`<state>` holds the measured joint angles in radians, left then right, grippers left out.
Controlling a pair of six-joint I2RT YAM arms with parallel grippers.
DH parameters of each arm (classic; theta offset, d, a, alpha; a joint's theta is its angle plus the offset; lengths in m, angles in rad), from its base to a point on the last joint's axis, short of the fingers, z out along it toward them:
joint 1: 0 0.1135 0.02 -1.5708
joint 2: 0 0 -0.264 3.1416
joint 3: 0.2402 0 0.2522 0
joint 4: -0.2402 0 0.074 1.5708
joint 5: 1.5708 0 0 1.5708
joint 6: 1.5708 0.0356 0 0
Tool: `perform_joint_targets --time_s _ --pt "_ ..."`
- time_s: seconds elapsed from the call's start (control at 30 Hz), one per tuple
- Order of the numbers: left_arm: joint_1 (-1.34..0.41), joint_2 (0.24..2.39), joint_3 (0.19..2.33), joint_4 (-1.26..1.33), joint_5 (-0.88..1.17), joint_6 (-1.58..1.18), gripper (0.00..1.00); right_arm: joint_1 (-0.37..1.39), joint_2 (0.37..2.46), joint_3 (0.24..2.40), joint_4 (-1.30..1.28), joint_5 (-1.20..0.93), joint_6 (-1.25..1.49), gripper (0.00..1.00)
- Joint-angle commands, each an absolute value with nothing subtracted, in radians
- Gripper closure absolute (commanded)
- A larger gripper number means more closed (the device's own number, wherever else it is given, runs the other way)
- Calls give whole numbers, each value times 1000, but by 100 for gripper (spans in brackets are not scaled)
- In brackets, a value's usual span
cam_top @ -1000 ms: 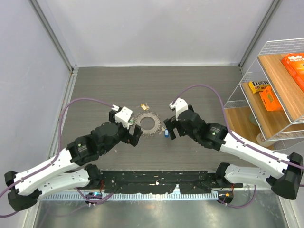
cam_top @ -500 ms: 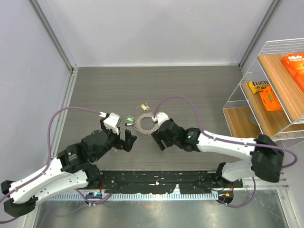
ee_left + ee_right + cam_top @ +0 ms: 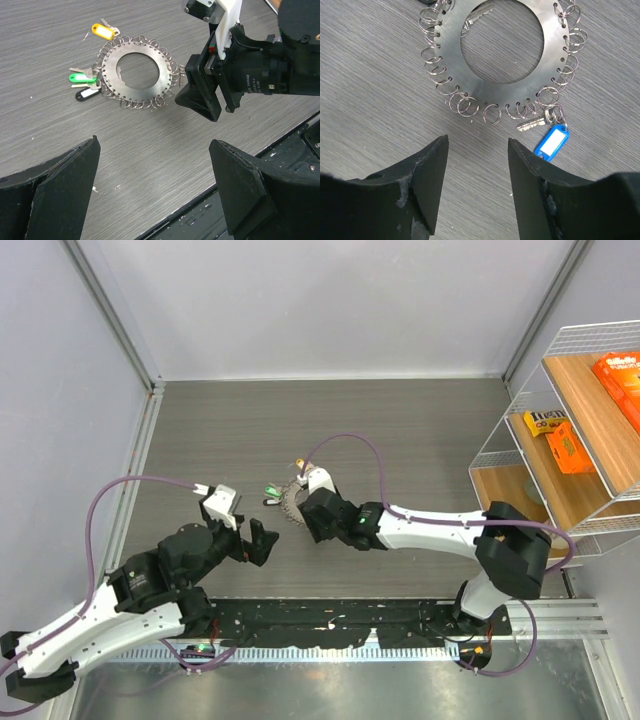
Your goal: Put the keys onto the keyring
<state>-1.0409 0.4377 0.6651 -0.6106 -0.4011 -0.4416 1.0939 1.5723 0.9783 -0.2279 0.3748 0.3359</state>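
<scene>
The keyring (image 3: 161,85), a flat silver disc with a hole and a fringe of small split rings, lies on the grey table. At its left rim lie a green-tagged key (image 3: 78,78) and a black tag (image 3: 86,93); a yellow-tagged key (image 3: 102,32) lies further back. In the right wrist view a blue-tagged key (image 3: 551,142) rests against the keyring's (image 3: 451,55) near fringe. My right gripper (image 3: 478,140) hovers just short of that fringe, open with a narrowed gap and nothing between its jaws. It covers part of the keyring (image 3: 290,502) from above. My left gripper (image 3: 262,540) is wide open, near-left of the keyring.
A wire shelf rack (image 3: 560,440) with orange boxes stands at the right edge. The black mounting rail (image 3: 330,625) runs along the table's near edge, close behind the left gripper (image 3: 155,145). Grey walls close the back and left.
My right arm swung left until its gripper reached the keyring, and its jaws narrowed. My left arm drew back toward the near left, still wide open.
</scene>
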Motion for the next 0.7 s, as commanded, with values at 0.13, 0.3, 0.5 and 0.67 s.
perform_joint_targets --time_s 0.13,0.3,0.5,0.67 --pt "-1045 420 663 -632 -419 -463 1 1100 1646 1035 -192 451 411 50" --pt "-1045 425 658 -634 -420 -466 1 1100 1692 1046 -195 468 423 51" --pt "-1045 436 663 -632 -422 -465 1 1100 1735 1066 -198 491 431 53" --pt "-1045 446 664 -629 -425 -460 1 1094 1764 1081 -204 515 431 56"
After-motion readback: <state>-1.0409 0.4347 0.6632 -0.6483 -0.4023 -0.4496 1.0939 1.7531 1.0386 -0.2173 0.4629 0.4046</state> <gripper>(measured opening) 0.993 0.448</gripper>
